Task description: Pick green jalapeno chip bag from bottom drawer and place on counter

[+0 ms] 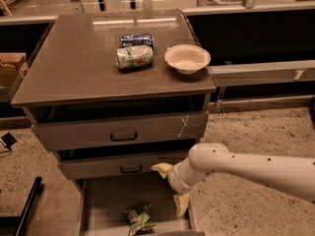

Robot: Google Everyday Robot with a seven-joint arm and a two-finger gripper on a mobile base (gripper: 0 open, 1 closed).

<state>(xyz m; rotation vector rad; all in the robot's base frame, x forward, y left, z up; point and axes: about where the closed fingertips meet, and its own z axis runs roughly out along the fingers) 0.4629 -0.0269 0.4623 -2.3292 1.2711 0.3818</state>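
Jaws spread wide and empty: gripper [168,191] hung at the right side of the open bottom drawer [106,200].
Green jalapeno chip bag [139,219] lay crumpled on the drawer floor near the front, just left of the gripper. Probably light, soft, slick foil, so pinch gently across the bunched middle, then lift to the counter surface [74,68].

counter [83,68] smooth, slightly glossy brown-grey top; bottom drawer [107,200] matt grey metal; green jalapeno chip bag [139,219] crinkled shiny foil; arm [256,168] smooth white shell; gripper [168,191] over drawer's right side, spread fingers [181,204] matt yellowish; floor [256,127] rough, speckled.
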